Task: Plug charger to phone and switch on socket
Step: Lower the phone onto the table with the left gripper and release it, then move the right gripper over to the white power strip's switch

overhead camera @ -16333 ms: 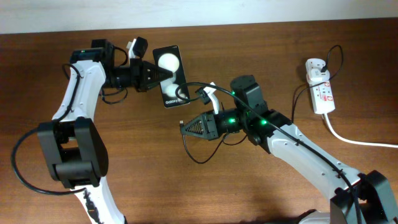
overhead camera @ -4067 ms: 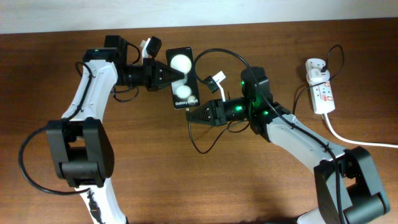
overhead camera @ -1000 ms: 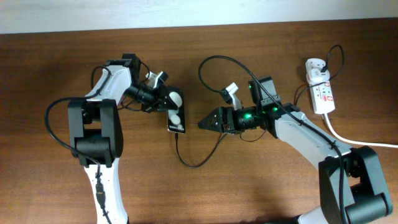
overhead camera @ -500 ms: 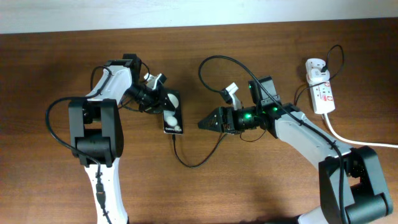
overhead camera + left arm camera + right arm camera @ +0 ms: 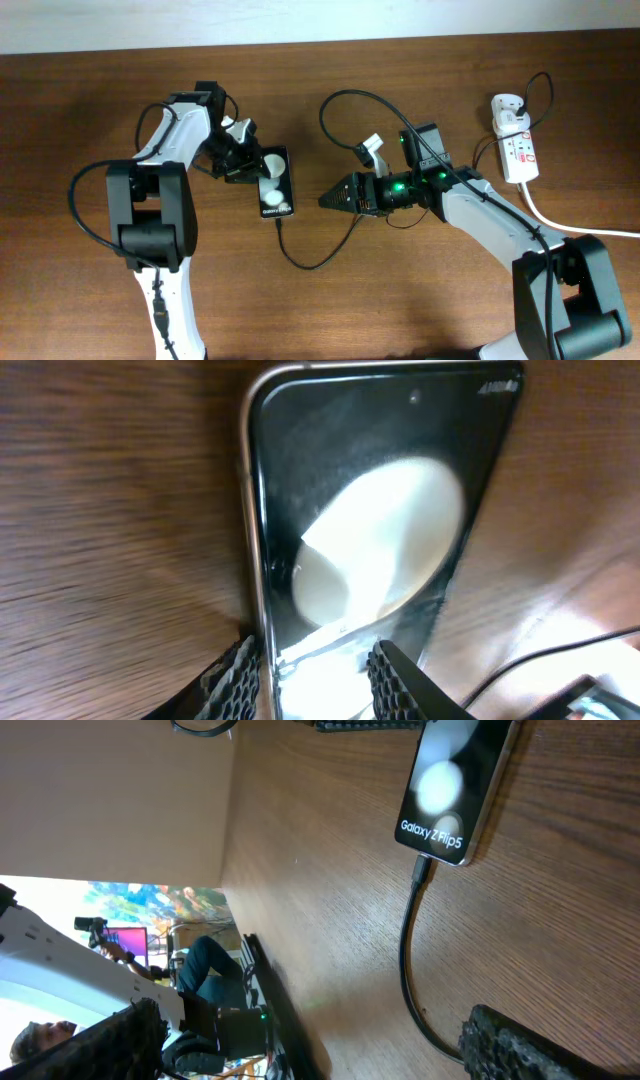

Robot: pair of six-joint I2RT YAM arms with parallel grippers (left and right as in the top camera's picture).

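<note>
Currently: one phone (image 5: 274,185) lies flat on the table (image 5: 420,300). Its left long edge sits between the left gripper's (image 5: 255,168) fingers (image 5: 235,680), which are partly apart; I cannot tell whether they touch it. One charger (image 5: 305,264), tip seated in the phone's end farthest from those fingers, cable looping past the right gripper (image 5: 325,200). That gripper's fingers are spread wide and empty, pointing at the phone from nearby. Lettering reads "Galaxy Z Flip5". One socket (image 5: 518,150) with thick white cord (image 5: 570,225) is well behind the right fingers; its red print is illegible.

A lab, apparently: robot arms (image 5: 170,140) on a wooden table (image 5: 420,300), a seated person (image 5: 205,970) near a monitor (image 5: 125,935).
</note>
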